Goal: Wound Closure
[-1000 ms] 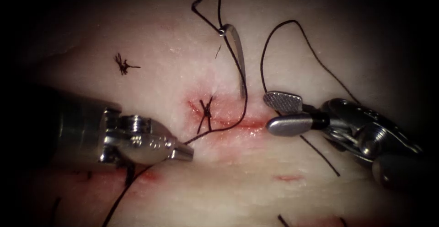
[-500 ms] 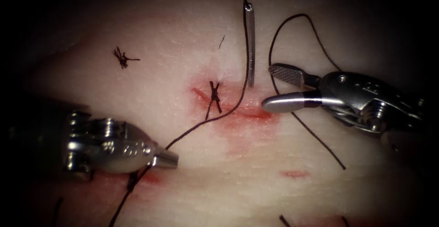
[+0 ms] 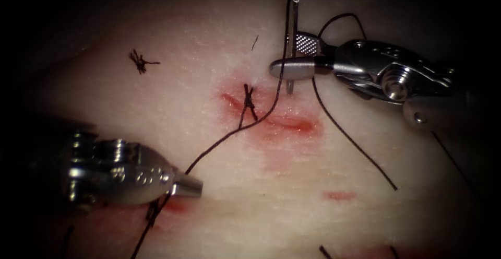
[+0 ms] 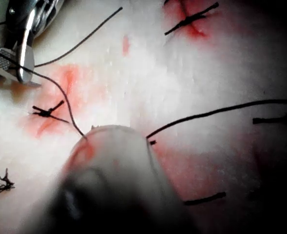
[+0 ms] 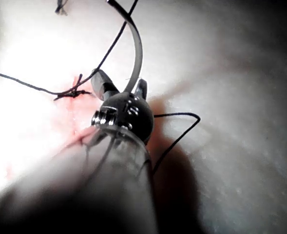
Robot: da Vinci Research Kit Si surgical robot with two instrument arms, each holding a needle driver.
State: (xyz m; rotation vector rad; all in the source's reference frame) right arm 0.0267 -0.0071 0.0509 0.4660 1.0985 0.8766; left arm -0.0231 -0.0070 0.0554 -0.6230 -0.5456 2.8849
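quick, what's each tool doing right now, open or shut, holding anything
Left tool: shut on the thread.
Right tool: jaws open around the needle, not clamped.

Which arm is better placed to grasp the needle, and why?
Right, probably: the right tool has its open jaws either side of the needle; the left tool is shut on the thread, far from it.

We see bare tissue (image 3: 365, 222) to the right of the cut (image 3: 284, 123). A slack thread (image 3: 224, 139) bars the middle, running from the left tool (image 3: 188, 186) up to the needle (image 3: 292, 45), which stands between the right tool (image 3: 284, 60) jaws.
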